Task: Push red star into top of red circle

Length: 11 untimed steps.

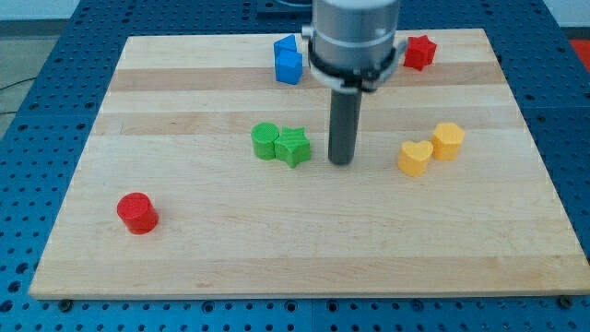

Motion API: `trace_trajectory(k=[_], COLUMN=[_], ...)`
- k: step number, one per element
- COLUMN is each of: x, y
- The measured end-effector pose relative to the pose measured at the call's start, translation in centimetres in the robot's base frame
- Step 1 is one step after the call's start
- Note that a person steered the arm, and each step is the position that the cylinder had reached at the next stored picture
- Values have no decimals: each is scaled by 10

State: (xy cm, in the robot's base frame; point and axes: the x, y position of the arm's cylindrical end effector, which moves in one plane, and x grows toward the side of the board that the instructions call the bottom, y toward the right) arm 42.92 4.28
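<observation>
Resting bare, my tip point(342, 162) touches nothing, just right of green star point(294, 146); red star point(420, 52) and red circle point(137, 213) well apart.

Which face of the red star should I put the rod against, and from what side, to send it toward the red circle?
There is nothing to grip with, so push. The red star sits near the view's top right; the red circle is at lower left. Bring my tip, now mid-board right of the green star, round to the red star's upper right side. The pointed outline may turn it, so aim through its middle.
</observation>
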Motion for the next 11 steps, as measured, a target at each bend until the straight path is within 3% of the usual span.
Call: trace_trajectory(k=[1, 3, 4, 5, 6, 7, 8, 9, 10, 11], x=[-61, -123, -185, -200, -187, -164, -172, -137, -120, -97], y=[36, 214, 216, 142, 58, 97, 119, 112, 20, -2])
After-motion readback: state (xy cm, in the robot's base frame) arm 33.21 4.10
